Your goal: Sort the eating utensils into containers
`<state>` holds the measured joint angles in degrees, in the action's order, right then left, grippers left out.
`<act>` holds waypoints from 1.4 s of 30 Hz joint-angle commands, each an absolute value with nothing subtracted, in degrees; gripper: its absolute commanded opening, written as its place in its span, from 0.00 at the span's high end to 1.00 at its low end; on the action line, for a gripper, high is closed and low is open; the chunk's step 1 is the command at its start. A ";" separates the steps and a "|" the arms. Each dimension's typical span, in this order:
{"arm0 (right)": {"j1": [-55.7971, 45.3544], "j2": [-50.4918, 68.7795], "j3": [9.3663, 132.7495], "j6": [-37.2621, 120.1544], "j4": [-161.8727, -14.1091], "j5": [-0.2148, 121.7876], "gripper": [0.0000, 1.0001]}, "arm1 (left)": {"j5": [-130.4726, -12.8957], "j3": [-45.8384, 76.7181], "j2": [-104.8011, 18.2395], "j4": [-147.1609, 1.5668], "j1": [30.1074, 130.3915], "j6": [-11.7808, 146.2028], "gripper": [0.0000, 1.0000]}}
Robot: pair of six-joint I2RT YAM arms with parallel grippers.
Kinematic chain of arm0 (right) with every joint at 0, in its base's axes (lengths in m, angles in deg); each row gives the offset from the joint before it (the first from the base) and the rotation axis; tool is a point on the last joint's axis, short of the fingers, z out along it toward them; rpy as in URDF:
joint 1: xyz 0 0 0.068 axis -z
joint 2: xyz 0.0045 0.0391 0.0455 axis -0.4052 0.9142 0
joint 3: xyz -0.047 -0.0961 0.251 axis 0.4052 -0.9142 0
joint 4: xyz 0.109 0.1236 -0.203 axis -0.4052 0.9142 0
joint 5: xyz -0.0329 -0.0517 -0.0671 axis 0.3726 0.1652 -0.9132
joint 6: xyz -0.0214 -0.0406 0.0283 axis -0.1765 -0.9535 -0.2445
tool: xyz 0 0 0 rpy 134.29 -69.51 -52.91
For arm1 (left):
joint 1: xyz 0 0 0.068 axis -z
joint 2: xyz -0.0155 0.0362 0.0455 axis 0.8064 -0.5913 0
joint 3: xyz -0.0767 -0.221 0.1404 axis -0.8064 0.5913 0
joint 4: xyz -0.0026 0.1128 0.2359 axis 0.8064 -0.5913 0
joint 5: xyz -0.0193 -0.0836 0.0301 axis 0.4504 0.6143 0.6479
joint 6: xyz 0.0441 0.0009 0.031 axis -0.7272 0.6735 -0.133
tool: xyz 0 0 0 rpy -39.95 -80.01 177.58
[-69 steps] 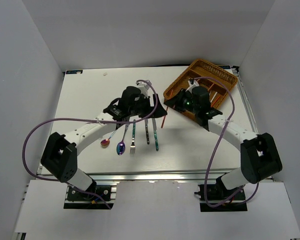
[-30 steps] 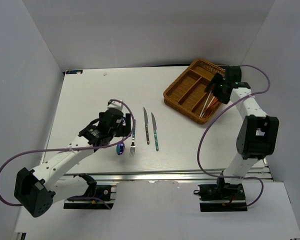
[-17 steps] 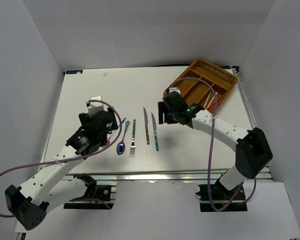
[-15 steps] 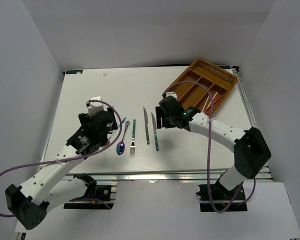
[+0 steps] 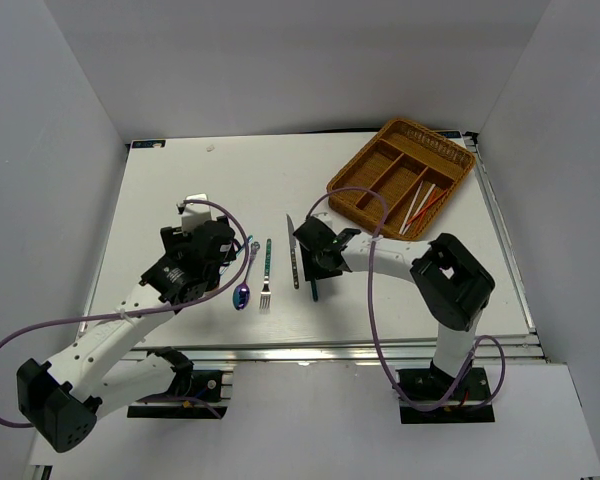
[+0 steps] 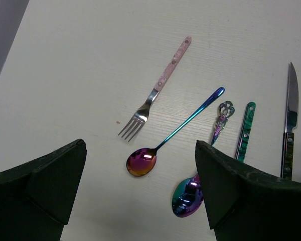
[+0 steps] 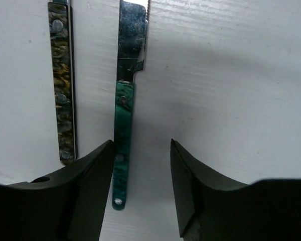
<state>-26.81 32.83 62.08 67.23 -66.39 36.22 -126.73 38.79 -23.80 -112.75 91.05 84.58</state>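
Several utensils lie in a row mid-table: a pink-handled fork (image 6: 160, 88), a blue-handled iridescent spoon (image 6: 163, 145), an ornate iridescent spoon (image 5: 242, 295), a teal-handled fork (image 5: 266, 272), a mottled dark-handled knife (image 5: 293, 262) and a teal-handled knife (image 7: 123, 145). My right gripper (image 7: 143, 186) is low over the teal knife with its jaws open. The handle lies just inside the left finger (image 7: 85, 191) and is not clamped. My left gripper (image 6: 140, 201) hovers wide open above the spoons, holding nothing. The wicker tray (image 5: 352, 187) sits at the back right, with red and pale chopsticks (image 5: 423, 206) in one compartment.
The right arm (image 5: 400, 262) stretches leftward across the table's middle. The left arm (image 5: 130, 310) covers the pink fork and one spoon from above. White walls enclose the table on three sides.
My right arm swung from the tray across to the knives and came down over the teal knife, its jaws narrowing. The left arm swung well to the left above the utensils, still open.
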 commanded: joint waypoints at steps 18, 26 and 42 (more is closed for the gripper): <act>-24.97 28.98 65.64 66.36 -65.03 35.39 1.00 | -128.55 36.72 -23.16 -113.31 91.10 84.28 0.02; -9.25 20.10 65.65 68.01 -70.20 44.23 1.00 | -128.55 36.81 -23.42 -113.05 91.10 84.28 0.02; 10.63 34.76 79.35 84.03 -75.41 46.73 1.00 | -128.99 36.72 -24.48 -113.48 91.10 84.46 0.02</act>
